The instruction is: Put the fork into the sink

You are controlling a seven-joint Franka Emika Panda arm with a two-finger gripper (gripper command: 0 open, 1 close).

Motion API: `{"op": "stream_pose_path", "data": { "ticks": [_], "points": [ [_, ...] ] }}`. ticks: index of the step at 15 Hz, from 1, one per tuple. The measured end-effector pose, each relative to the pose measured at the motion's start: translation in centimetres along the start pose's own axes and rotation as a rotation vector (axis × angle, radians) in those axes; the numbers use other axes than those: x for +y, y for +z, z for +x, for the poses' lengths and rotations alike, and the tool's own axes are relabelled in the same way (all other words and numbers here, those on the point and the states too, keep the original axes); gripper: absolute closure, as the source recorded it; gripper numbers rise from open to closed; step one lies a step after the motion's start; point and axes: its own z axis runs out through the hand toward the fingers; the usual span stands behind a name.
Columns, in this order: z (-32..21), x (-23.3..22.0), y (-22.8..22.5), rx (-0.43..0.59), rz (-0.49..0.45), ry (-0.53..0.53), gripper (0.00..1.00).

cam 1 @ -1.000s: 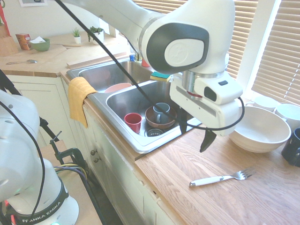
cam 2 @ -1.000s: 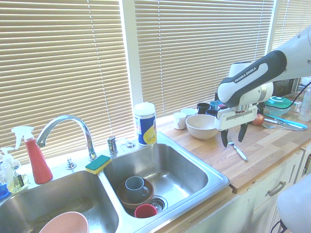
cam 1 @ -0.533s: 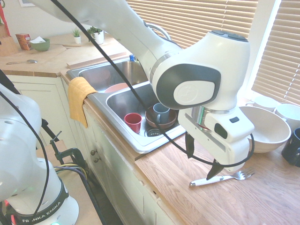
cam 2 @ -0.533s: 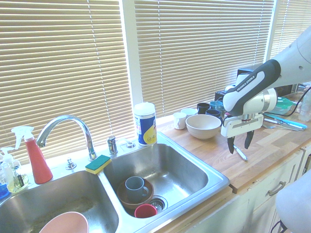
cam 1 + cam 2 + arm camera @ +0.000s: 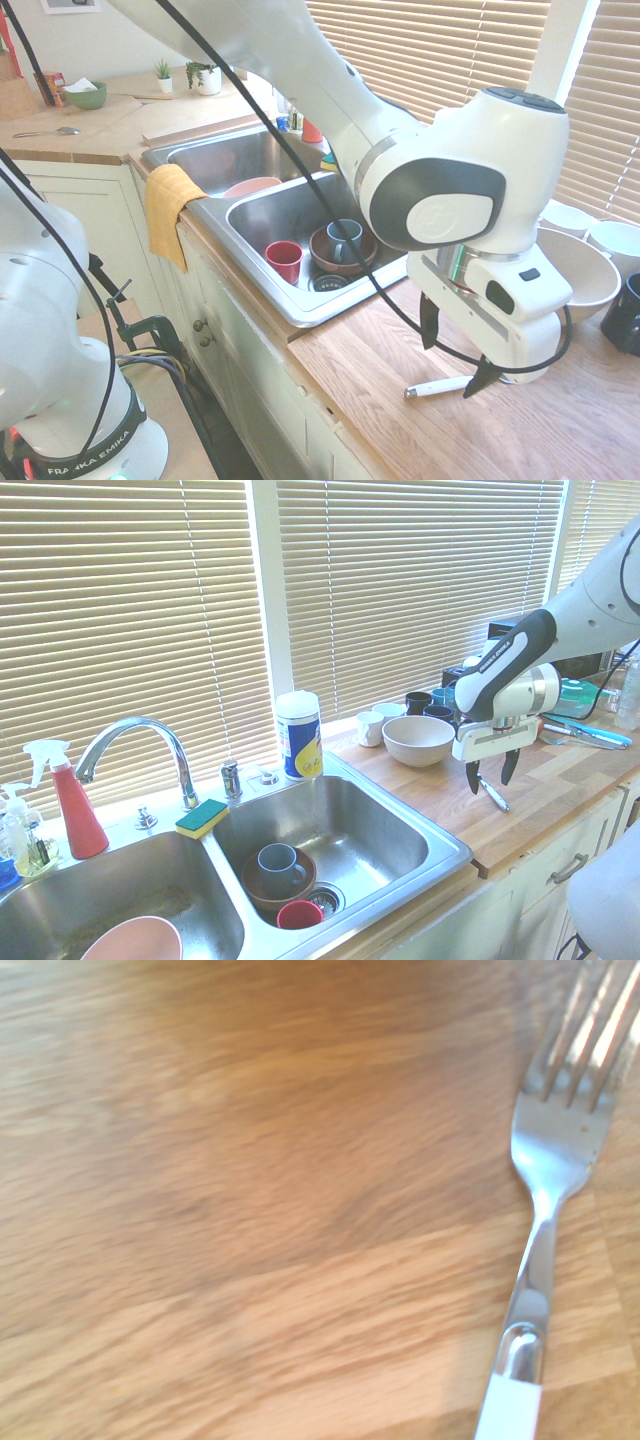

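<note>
Flat on the counter [image 5: 380,400], fork [image 5: 438,387] crosswise to its front edge, tines away from sink [image 5: 290,215], under wide-spread gripper [image 5: 456,352].

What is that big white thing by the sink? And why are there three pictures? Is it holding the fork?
The white thing is a robot arm. Its end effector, the part with two dark fingers, points down with the fingers spread open. Two pictures come from cameras standing in the kitchen on opposite sides of the arm. The third, the close-up of wood, comes from a camera on the robot's wrist. The fork, with its white handle and silver tines, lies flat on the wooden counter; nothing is held yet. The end effector hangs well above it. The sink already has a red cup and a brown bowl with a mug inside. A big white bowl sits on the counter near the window.
</note>
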Motion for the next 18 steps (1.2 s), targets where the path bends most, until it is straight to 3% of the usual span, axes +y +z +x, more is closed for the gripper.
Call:
{"op": "stream_pose_path", "data": {
  "ticks": [18],
  "points": [
    [0.8,0.5,1.7,-0.015,0.027,0.061,1.00]
  ]
}}
